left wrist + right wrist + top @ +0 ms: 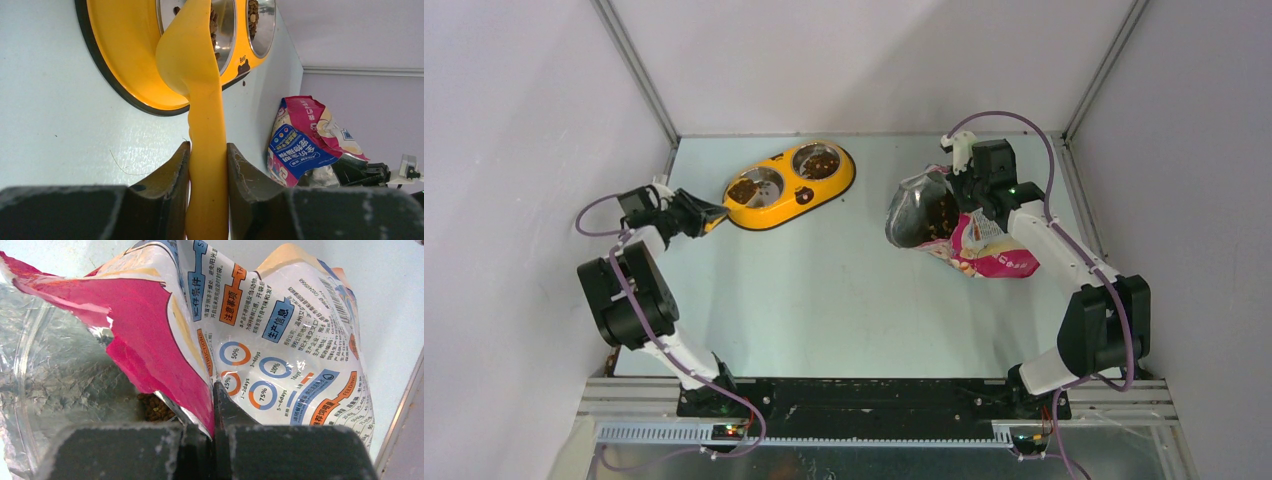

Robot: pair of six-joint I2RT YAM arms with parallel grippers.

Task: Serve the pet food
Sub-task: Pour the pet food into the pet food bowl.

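The pet food pouch lies open at the right of the table, silver mouth facing left, brown kibble inside. My right gripper is shut on the pouch's torn pink rim; kibble shows behind it. My left gripper is shut on the orange scoop's handle. The scoop's bowl reaches over the yellow feeder at its left steel bowl, which holds kibble. The right steel bowl holds kibble too. The pouch also shows in the left wrist view.
Grey walls with metal corner posts close in the table at back and sides. A loose kibble pellet lies on the table beside the feeder. The black base rail runs along the near edge.
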